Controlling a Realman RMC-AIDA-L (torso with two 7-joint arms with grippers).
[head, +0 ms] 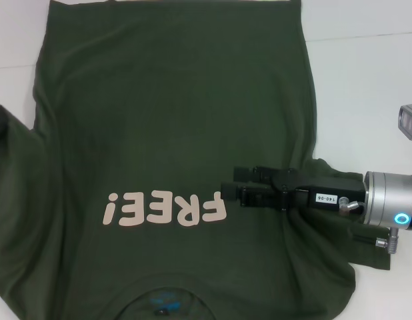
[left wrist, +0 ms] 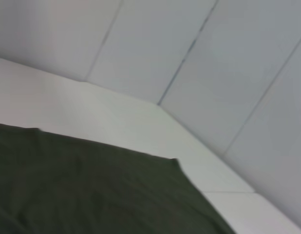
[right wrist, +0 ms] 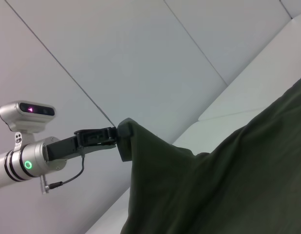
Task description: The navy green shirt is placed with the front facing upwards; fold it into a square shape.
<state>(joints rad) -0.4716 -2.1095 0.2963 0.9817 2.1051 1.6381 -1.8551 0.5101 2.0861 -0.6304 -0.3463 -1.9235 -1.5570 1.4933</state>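
White desk fills the scene, with pale panelled wall behind it in the wrist views. Spread across the desk lies the navy green shirt, front side up, its pale pink "FREE!" lettering reading upside down from the head camera and its small blue neck label at the near edge.

Reaching in from the right side, the right pincer lies low over the shirt, its black fingers pointing toward the lettering, whose first letter sits just beside the fingertips. Its fingers look close together, but whether they are clenched on cloth or released cannot be told. Beneath its silver wrist the shirt's right sleeve area is bunched and folded.

Far from that pincer, at the shirt's opposite side, the left pincer is grasping a corner of the shirt and holding it lifted off the desk, the cloth draping down from it in a peak. From the head camera, only a dark shape shows at the left edge of the picture there.
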